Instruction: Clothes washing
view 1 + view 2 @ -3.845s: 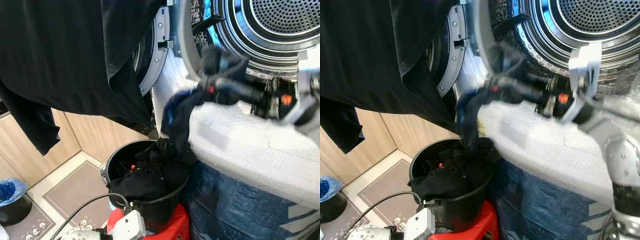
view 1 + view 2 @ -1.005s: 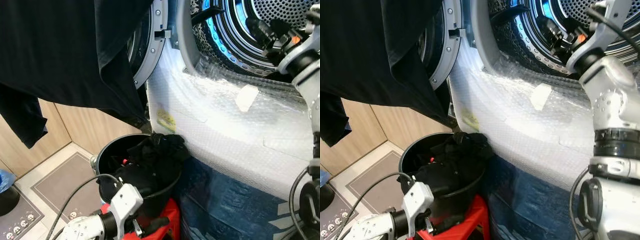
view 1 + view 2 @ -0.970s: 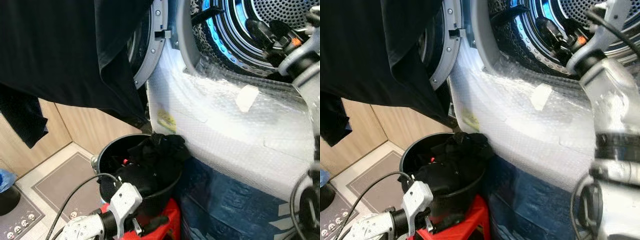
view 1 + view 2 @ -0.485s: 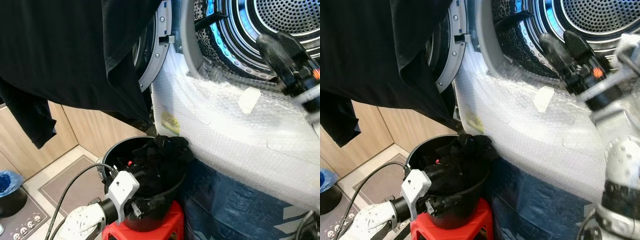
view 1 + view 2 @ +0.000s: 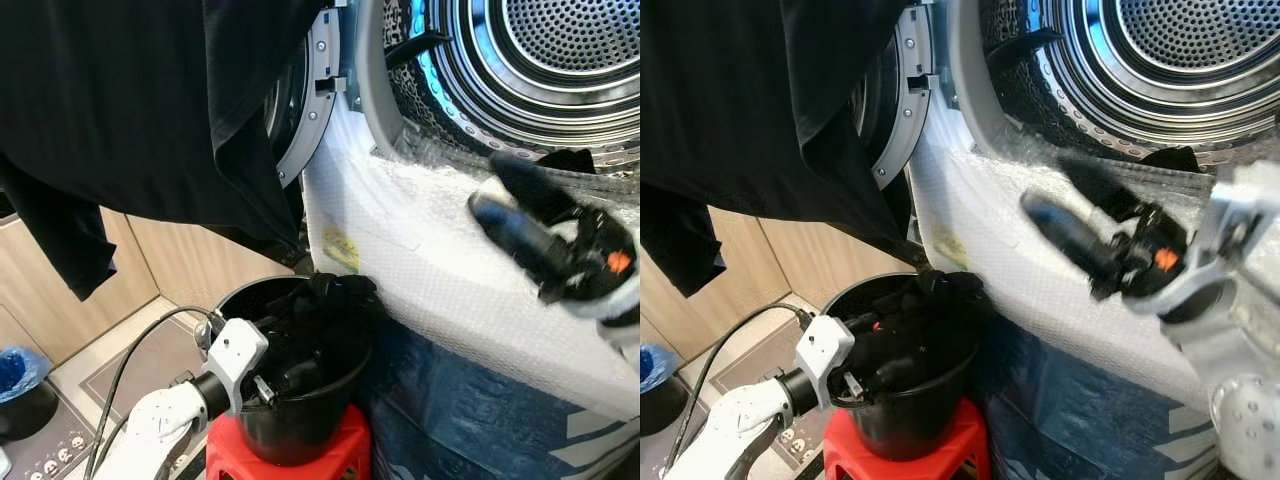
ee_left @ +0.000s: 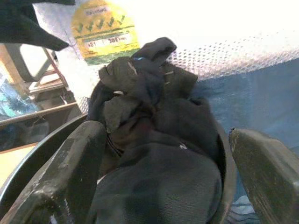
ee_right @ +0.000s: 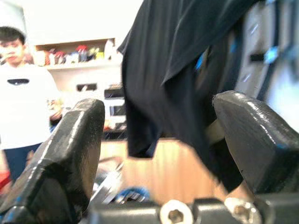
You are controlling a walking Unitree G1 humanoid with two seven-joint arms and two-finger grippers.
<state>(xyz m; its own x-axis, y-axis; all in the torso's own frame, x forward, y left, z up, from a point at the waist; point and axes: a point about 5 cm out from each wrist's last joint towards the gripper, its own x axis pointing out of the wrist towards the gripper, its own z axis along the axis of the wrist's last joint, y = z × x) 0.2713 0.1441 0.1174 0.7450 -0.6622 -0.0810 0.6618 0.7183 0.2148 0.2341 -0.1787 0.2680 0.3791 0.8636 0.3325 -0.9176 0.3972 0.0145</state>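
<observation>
A black bucket on a red stool holds a heap of dark clothes. My left gripper reaches into the bucket; in the left wrist view it is open, its fingers spread over the clothes. My right gripper is blurred in front of the washing machine's bubble-wrapped front, below the drum. It is open with nothing between its fingers. A dark piece of cloth lies at the drum's lower lip.
A large black garment hangs over the open machine door at the left. Blue wrapping covers the machine's base. A dark bin with a blue liner stands on the floor at far left. A person in a white shirt stands behind.
My right gripper has come out of the drum, down before the machine's front, without the dark garment it held earlier. My left gripper has risen into the bucket.
</observation>
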